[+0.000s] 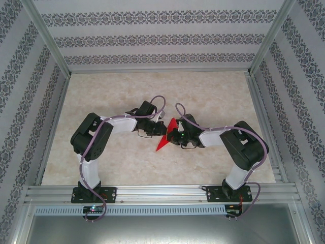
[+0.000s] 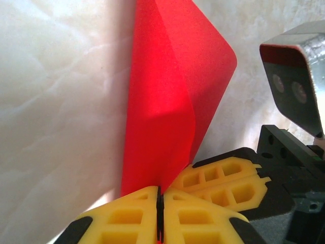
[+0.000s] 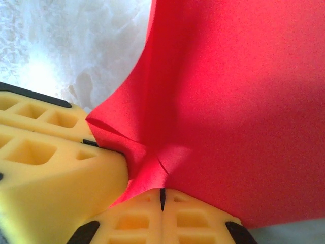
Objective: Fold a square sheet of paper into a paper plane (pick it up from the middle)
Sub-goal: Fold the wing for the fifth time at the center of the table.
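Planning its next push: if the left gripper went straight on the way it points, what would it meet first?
The left gripper is still slightly open around the red paper sheet, which lies straight ahead; the right gripper sits just beside that line, depth unclear.

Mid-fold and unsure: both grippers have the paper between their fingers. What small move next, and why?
Probably close the left gripper, then slide the right gripper along the paper: both have it between their fingers at one crumpled spot, and its fold looks soft.
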You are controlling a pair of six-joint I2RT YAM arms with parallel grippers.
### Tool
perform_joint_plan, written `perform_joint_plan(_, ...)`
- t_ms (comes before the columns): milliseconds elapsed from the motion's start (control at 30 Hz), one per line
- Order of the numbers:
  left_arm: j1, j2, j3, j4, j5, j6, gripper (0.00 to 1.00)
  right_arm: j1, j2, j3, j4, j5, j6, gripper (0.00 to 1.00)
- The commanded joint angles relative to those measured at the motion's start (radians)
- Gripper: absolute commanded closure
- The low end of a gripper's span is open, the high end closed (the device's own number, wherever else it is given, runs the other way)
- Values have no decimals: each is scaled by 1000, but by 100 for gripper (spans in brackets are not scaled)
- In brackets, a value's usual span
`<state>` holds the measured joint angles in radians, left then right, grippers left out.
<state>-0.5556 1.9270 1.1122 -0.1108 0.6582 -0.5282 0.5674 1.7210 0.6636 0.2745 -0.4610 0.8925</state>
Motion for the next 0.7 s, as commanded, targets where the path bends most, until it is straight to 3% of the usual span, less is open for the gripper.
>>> perform_joint_plan(0,-12,-4,-12,-25,-15,19,86,-8,-6,-25,-30,30,-5,96)
perform_joint_plan(367,-12,-81,-32,-112,-79,68,73,-15,0,-29,-29,26,-9,96)
perform_joint_plan(667,-12,-93,-55,-141,-80,79,77,-18,0,-22,-31,21,-7,97)
